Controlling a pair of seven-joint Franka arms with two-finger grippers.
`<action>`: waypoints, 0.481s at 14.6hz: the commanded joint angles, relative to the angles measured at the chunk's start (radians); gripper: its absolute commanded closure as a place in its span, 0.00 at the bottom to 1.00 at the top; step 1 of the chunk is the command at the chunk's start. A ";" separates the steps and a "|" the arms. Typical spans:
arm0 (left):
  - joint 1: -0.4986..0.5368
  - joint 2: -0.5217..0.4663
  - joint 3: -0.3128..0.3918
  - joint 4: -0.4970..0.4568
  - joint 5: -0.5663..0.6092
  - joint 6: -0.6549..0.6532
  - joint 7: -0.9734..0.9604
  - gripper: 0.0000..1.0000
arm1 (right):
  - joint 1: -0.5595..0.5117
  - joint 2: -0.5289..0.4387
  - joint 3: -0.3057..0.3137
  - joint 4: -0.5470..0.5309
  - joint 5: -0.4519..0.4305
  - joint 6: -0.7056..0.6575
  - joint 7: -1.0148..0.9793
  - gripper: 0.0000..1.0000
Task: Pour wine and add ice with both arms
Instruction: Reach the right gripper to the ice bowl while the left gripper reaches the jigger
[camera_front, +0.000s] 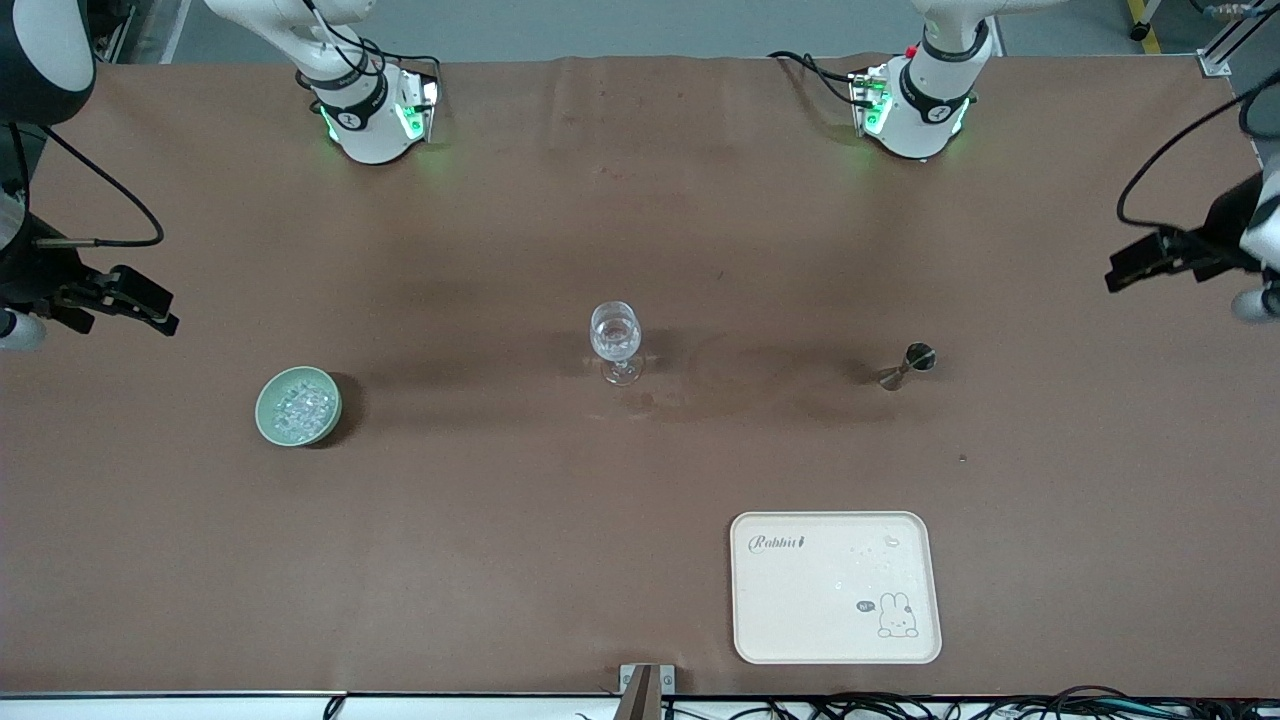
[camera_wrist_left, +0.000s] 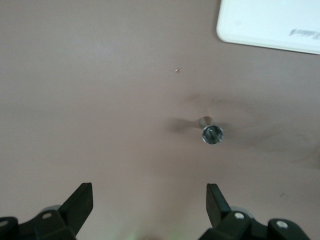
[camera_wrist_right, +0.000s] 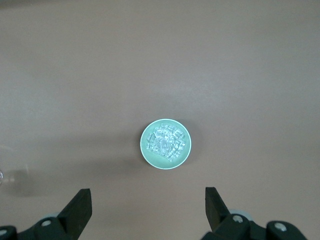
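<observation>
A clear stemmed glass (camera_front: 615, 340) stands upright mid-table. Toward the right arm's end sits a pale green bowl (camera_front: 298, 405) (camera_wrist_right: 165, 143) heaped with ice (camera_front: 300, 407) (camera_wrist_right: 165, 141). A small metal jigger (camera_front: 912, 362) (camera_wrist_left: 212, 133) stands toward the left arm's end. Wine is out of view. My right gripper (camera_front: 160, 315) (camera_wrist_right: 149, 200) hangs open and empty over the table at the right arm's end, apart from the bowl. My left gripper (camera_front: 1115, 277) (camera_wrist_left: 149, 200) hangs open and empty over the left arm's end, apart from the jigger.
A cream tray (camera_front: 835, 640) (camera_wrist_left: 270, 25) with a rabbit print lies near the table's front edge, nearer the camera than the jigger. Brown cloth (camera_front: 500, 520) covers the table. Black cables (camera_front: 100, 190) trail from both arms.
</observation>
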 joint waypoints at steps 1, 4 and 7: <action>0.052 0.089 -0.003 0.035 -0.076 -0.011 -0.051 0.00 | -0.006 -0.003 0.002 -0.009 0.000 0.011 -0.011 0.00; 0.137 0.186 -0.002 0.011 -0.226 0.014 -0.122 0.00 | -0.007 0.029 0.002 -0.018 0.000 0.040 -0.011 0.00; 0.186 0.281 -0.002 -0.022 -0.352 0.057 -0.130 0.00 | -0.007 0.068 0.002 -0.052 0.000 0.120 -0.011 0.00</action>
